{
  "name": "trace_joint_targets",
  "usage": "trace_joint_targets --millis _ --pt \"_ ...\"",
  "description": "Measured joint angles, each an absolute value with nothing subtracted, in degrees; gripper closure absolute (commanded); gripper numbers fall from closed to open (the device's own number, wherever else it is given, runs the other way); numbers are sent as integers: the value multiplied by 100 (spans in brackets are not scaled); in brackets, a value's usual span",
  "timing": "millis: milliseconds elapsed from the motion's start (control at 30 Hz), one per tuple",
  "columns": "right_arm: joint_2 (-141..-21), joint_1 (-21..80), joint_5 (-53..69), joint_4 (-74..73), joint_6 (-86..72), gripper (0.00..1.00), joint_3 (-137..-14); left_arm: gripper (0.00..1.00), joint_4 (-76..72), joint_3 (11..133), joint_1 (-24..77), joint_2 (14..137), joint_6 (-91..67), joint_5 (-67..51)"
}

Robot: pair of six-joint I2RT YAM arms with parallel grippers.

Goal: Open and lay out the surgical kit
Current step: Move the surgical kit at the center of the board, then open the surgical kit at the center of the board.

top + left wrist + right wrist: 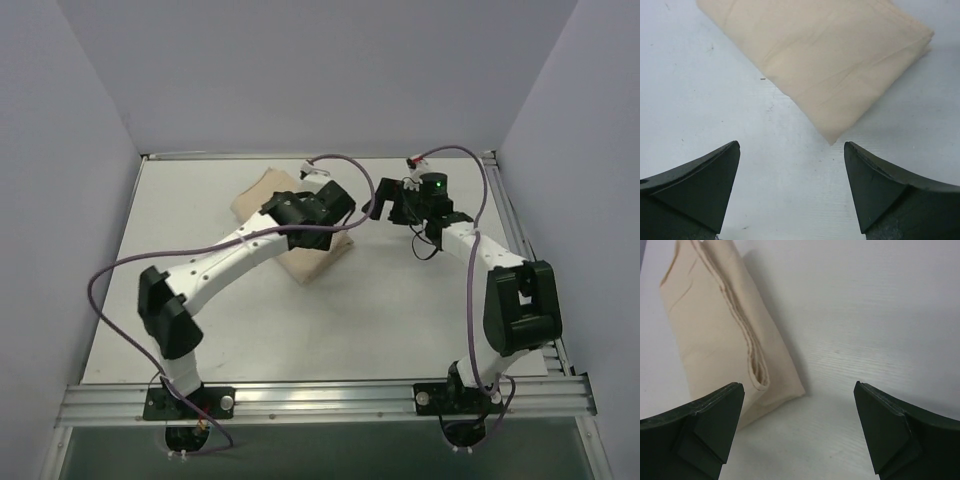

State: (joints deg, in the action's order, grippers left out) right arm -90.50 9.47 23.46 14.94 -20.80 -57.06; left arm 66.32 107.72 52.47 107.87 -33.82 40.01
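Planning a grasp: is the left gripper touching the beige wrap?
Apart. Left wrist view: bare table shows between the open left gripper and the nearest corner of the wrap.

The left arm [240,255] hides part of the wrap [262,197], perhaps its right corner.

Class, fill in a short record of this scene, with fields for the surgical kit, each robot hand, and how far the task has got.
Kit: folded beige wrap bundle, lying flat on the white table
Left hand: open, empty, a corner of the bundle just ahead of it
Right hand: open, empty, facing the bundle's layered edge
Instruments: none in view
Progress: wrap not yet unfolded
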Motion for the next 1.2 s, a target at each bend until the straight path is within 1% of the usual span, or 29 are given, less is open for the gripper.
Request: trace_joint_targets --millis 100,133,267,433,600,633,700,800,833,900,933,1000,1033,1133,1200 --pt "-9461 1330 2617 1894 -2108 2 -5918 6 6539 9996 5120 9544 -3607 3942" --pt "-9561 1396 2698 1986 -2121 3 -5931 6 6530 9712 5039 9076 -3697 3883" --pt "-9990 1424 2985 2283 -2276 8 -5951 6 6554 9120 4797 7846 -3968 3717" --pt "-10322 1551 3044 2318 -2418 9 -5994 6 6591 8611 4781 6930 -4237 3597" --pt "-10497 1824 3096 2550 -2534 18 -6099 6 6659 8420 4746 6659 -4335 3542" --pt "-10565 1868 3107 2606 -2556 23 -6136 6 6670 8416 4740 6641 -4338 3542" --pt "-10656 1975 3114 2668 -2596 26 -6167 6 6667 8412 4740 6602 -4338 3542" --pt "-10685 2110 3114 2683 -2663 38 -6167 6 6667 8414 4729 6521 -4331 3540" --pt "-10685 2134 3111 2696 -2683 47 -6169 6 6670 8414 4724 6504 -4329 3538" --pt "-10685 2187 3065 2718 -2700 53 -6169 6 6667 8414 4720 6486 -4327 3531" --pt "-10685 2200 3039 2718 -2700 59 -6169 6 6667 8414 4718 6486 -4327 3524" --pt "-10685 2250 3006 2718 -2683 66 -6176 6 6667 8412 4718 6484 -4324 3514" --pt "-10685 2261 2978 2703 -2670 76 -6189 6 6667 8414 4718 6482 -4324 3503" --pt "-10685 2362 2869 2462 -2480 92 -6370 5 6667 8414 4718 6445 -4331 3498" --pt "-10685 2558 2773 2231 -2287 97 -6595 4 6667 8414 4718 6375 -4342 3498"
